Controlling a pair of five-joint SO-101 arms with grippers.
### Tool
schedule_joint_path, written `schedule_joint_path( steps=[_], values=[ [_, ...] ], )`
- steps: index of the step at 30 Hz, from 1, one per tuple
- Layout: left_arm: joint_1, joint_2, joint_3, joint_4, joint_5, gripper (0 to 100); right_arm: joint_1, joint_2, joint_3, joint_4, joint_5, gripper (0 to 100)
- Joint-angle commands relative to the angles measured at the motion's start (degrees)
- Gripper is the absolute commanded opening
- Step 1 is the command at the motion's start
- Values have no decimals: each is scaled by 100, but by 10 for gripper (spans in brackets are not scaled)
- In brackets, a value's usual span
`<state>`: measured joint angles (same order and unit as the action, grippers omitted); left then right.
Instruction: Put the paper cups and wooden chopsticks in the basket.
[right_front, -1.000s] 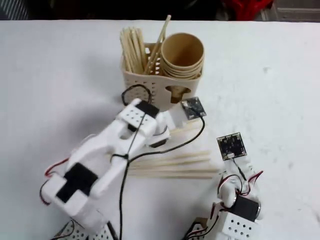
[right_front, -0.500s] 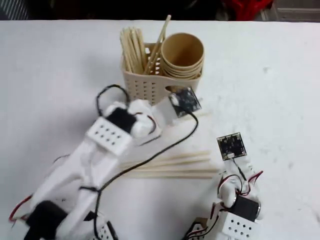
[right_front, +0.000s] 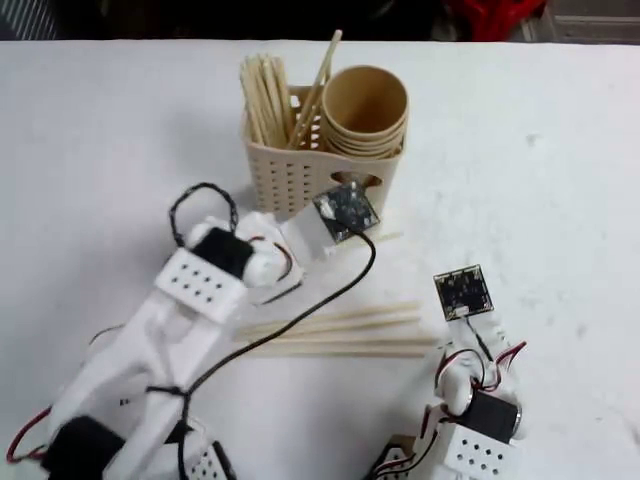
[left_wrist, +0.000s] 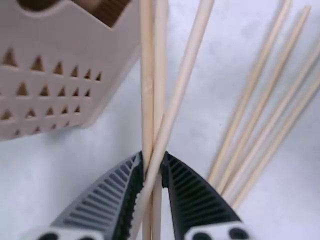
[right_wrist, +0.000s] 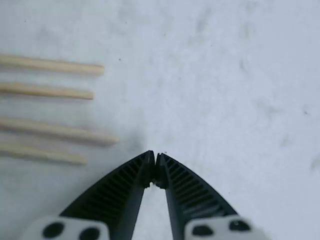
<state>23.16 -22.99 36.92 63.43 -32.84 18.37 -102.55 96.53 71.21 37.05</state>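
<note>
Your white table (right_front: 560, 120) runs back to a straight far edge, and its top is lightly speckled with faint grey marks. Beyond that edge you have a dark strip (right_front: 150, 18), with something red (right_front: 495, 15) toward the right.

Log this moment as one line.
left claw: shut on chopsticks | right claw: shut, empty | basket: cups inside | table: loose chopsticks
</note>
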Motion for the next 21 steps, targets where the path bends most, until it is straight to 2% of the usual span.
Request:
schedule_joint_path(
  steps=[1, 10, 14, 21],
  values=[
    [22, 690, 158, -448, -97, 22, 31, -48, 35, 22, 26, 15],
    [40, 2114, 88, -721, -97, 47, 31, -48, 35, 22, 26, 15],
    [57, 2167, -79, -695, -97, 88, 31, -48, 35, 22, 26, 15],
    [347, 2053, -712, -422, -53, 91, 31, -48, 35, 22, 26, 15]
  ],
)
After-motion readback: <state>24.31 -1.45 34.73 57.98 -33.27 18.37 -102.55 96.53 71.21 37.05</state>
